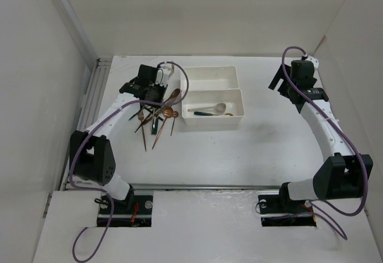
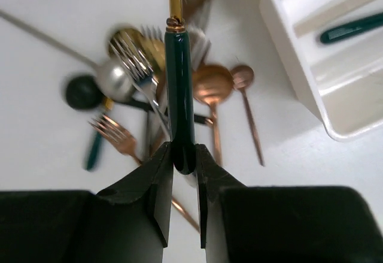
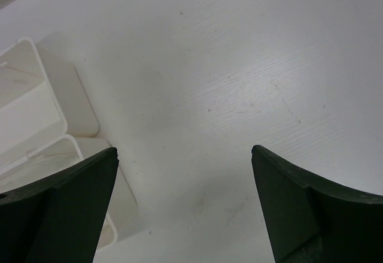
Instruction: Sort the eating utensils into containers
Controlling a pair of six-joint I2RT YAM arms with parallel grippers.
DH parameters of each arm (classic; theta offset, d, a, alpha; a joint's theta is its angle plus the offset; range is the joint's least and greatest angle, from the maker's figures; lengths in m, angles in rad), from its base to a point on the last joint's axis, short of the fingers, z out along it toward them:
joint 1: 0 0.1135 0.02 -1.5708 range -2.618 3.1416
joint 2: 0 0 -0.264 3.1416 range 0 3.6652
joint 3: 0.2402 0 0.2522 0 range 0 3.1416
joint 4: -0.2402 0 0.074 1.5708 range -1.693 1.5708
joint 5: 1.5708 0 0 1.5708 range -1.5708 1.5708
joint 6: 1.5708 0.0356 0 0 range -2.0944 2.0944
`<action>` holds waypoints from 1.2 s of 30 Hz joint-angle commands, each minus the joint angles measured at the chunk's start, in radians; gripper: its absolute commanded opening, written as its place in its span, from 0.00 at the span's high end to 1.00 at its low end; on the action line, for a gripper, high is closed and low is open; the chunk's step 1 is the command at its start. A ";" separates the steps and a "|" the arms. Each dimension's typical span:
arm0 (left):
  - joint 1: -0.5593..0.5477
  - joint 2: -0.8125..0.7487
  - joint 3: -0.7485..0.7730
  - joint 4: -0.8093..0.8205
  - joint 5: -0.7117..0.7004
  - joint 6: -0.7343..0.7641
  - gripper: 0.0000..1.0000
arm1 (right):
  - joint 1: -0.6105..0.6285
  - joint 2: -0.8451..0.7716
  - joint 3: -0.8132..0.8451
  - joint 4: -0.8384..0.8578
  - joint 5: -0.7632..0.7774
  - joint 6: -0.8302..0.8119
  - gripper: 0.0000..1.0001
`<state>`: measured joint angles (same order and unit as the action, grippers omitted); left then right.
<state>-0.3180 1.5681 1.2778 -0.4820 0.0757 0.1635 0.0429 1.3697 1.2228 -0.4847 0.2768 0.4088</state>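
Note:
My left gripper [image 2: 184,155] is shut on the end of a dark green utensil handle [image 2: 179,89] whose gold neck points away from me. It hangs above a loose pile of utensils [image 1: 154,121]: a silver fork [image 2: 134,65], a copper fork [image 2: 116,136] and copper spoons [image 2: 211,83]. In the top view the left gripper [image 1: 157,89] is left of the two white bins. The near bin [image 1: 239,118] holds a green-handled spoon [image 1: 209,111]; the far bin [image 1: 209,71] looks empty. My right gripper [image 3: 184,149] is open and empty over bare table, at the far right [image 1: 277,85].
White walls close in the table on the left, back and right. The bins' rounded corners [image 3: 78,113] show at the left of the right wrist view. The near bin's end [image 2: 335,95] is at the right of the left wrist view.

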 commanded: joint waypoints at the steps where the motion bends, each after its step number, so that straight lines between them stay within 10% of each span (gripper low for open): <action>1: -0.044 -0.100 -0.005 0.224 -0.122 0.290 1.00 | 0.000 0.000 0.009 0.092 -0.024 -0.013 0.03; 13: -0.142 0.280 0.294 0.600 -0.017 0.929 1.00 | 0.000 0.100 0.150 0.164 -0.148 -0.116 0.03; 27: -0.222 0.507 0.358 0.723 0.022 0.982 1.00 | 0.000 0.140 0.162 0.133 -0.091 -0.180 0.03; 36: -0.222 0.478 0.296 0.737 -0.034 0.958 0.73 | 0.000 0.140 0.152 0.133 -0.082 -0.189 0.03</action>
<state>-0.5453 2.1101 1.5787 0.1974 0.0620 1.1404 0.0425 1.5234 1.3437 -0.3672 0.1837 0.2325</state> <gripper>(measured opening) 0.255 0.973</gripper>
